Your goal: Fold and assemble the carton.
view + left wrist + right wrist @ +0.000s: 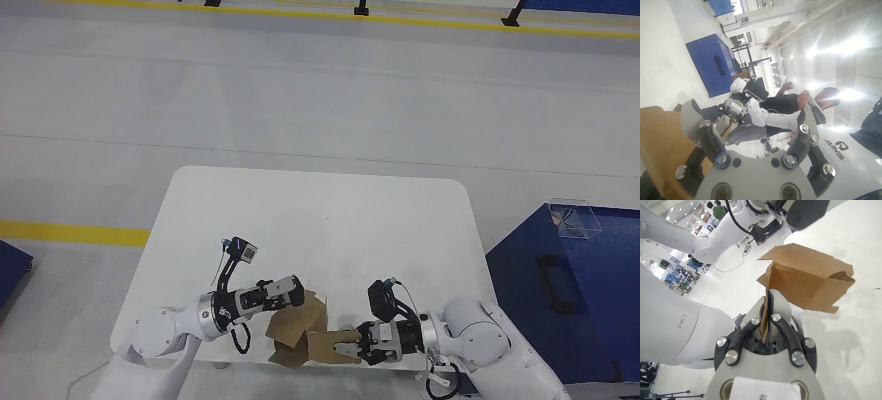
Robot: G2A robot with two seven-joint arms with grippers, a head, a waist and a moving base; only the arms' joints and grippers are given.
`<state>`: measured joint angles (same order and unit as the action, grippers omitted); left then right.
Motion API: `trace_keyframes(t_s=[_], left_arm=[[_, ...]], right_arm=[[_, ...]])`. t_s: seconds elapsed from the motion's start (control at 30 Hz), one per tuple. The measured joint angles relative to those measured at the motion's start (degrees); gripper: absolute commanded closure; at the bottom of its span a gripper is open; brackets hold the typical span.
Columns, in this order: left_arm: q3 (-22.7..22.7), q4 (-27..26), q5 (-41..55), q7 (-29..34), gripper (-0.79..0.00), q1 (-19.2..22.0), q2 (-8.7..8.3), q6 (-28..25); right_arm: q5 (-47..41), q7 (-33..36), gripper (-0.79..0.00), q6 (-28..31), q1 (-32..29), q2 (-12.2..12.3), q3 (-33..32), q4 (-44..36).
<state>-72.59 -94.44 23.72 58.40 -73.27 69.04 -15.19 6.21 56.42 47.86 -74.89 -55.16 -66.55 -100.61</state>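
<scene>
Item: one brown carton (pixel 298 336), partly erected. In the right wrist view the carton (pixel 806 281) stands open as a tube, its inside visible through the open end, with the end flaps unfolded and projecting from the rim.

Location: the white tabletop (pixel 320 220) lies beneath the carton, and its robot-side edge runs close by it. The carton sits about midway along that edge. Whether it rests on the surface or hangs just above it cannot be determined.

Right pincer (pixel 768 296): closed on the carton, clamping one projecting flap edge-on between its two fingers. From above, the right pincer (pixel 358 345) sits on the carton's right-arm side, touching it. The left wrist view shows it farther off (pixel 728 123), with the cardboard edge between its fingers.

Left pincer (pixel 747 109): fingers spread wide apart, gripping nothing. One finger (pixel 690 115) lies along an outer panel of the carton (pixel 660 144); actual contact cannot be confirmed. From above, the left pincer (pixel 294 292) sits at the carton's far upper corner, on its left-arm side.

A blue cabinet (pixel 560 290) stands well apart from the carton, beyond the right arm.
</scene>
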Motion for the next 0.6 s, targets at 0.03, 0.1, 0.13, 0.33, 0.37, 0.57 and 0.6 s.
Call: trace_keyframes(t_s=[0.03,0.1,0.13,0.33,0.37,0.57,0.6], left_arm=[[0.7,0.6,-0.5,0.0,-0.785,0.5,0.04,0.8],[2.1,2.1,-1.8,0.4,-0.785,1.8,0.09,2.5],[2.5,2.6,-2.2,0.4,-0.785,2.2,0.12,2.9],[3.8,4.6,-0.2,1.4,-0.785,3.3,0.23,1.5],[3.8,4.7,0.3,1.5,-0.785,3.3,0.24,0.3],[3.8,4.6,0.8,1.6,-0.785,3.1,0.25,-1.4],[3.8,4.6,0.8,1.6,-0.785,3.1,0.25,-1.4]], right_arm=[[-0.2,-0.1,0.000,0.1,-0.1,0.2,-0.2,-0.1],[-0.6,-0.5,0.000,0.5,-0.3,0.5,-0.7,-0.2],[-0.8,-0.6,0.000,0.6,-0.3,0.7,-1.0,-0.2],[-1.7,-1.5,0.000,1.0,-0.8,1.3,-2.6,0.3],[-2.1,-1.9,0.000,1.0,-0.9,1.4,-2.6,0.3],[-2.3,-2.0,0.000,1.1,-0.9,1.4,-2.5,0.3],[-2.3,-2.0,0.000,1.1,-0.9,1.4,-2.5,0.3]])
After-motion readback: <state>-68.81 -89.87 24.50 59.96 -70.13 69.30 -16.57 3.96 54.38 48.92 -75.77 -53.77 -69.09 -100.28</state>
